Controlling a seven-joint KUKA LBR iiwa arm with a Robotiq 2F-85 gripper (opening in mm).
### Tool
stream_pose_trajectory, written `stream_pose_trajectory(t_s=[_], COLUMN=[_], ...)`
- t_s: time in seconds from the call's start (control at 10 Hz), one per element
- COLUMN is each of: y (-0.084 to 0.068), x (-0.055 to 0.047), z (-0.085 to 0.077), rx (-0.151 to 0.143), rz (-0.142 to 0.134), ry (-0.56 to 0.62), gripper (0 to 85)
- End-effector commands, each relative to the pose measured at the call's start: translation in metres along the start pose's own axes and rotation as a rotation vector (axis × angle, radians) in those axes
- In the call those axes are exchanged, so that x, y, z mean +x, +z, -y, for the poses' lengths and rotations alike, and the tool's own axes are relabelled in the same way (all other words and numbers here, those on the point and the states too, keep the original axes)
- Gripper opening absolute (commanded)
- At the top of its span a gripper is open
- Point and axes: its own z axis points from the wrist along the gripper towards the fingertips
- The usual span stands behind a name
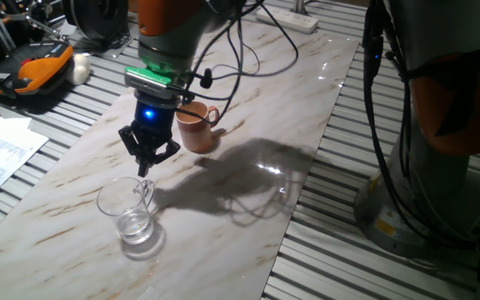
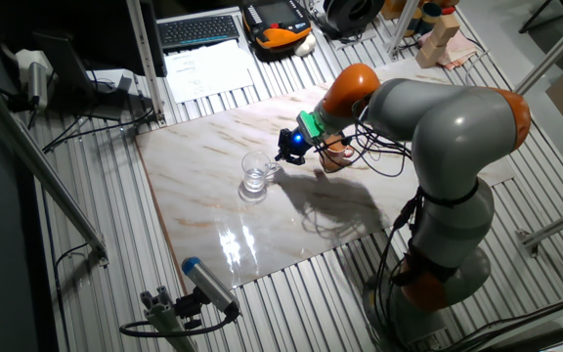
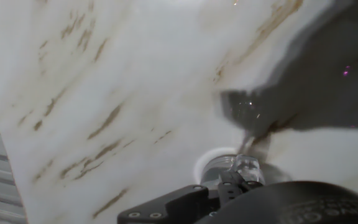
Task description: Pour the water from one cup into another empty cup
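While glass mug (image 1: pixel 129 211) stands, brown mug (image 1: pixel 196 127) sits behind end effector (image 1: pixel 147 163).

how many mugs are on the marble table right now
2: the glass mug stands just below the gripper; the brown mug stands behind the arm. None seems hidden.

Hand view: the glass mug (image 3: pixel 238 169), just ahead of the gripper (image 3: pixel 232 184), is blurred and partly hidden by the hand's housing, so its water cannot be made out. Behind the gripper in the other fixed view, the brown mug (image 2: pixel 336 161) is partly covered by the arm; finger spacing is too small to tell.
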Motion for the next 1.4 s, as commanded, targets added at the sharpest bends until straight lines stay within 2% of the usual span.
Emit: stream_pose_trajectory(t_s=[0.0,0.2,0.3,0.5,0.6,0.8,1.1,1.3], y=[-0.0001,-0.0017,-0.0023,-0.0026,-0.0029,-0.0029,-0.0045,-0.0052], x=[0.0001,0.0007,0.0009,0.0008,0.0007,0.0001,-0.0008,-0.0014], z=[0.0,-0.0011,-0.0017,-0.0021,-0.0025,-0.0023,-0.0042,-0.0053], rx=[-0.007,0.001,0.012,0.044,0.044,0.057,0.089,0.105], rz=[-0.009,-0.022,-0.038,-0.05,-0.059,-0.063,-0.091,-0.093], ry=[0.003,-0.001,-0.007,-0.013,-0.008,-0.006,-0.018,-0.02], gripper=[0.0,0.0,0.0,0.0,0.0,0.0,0.0,0.0])
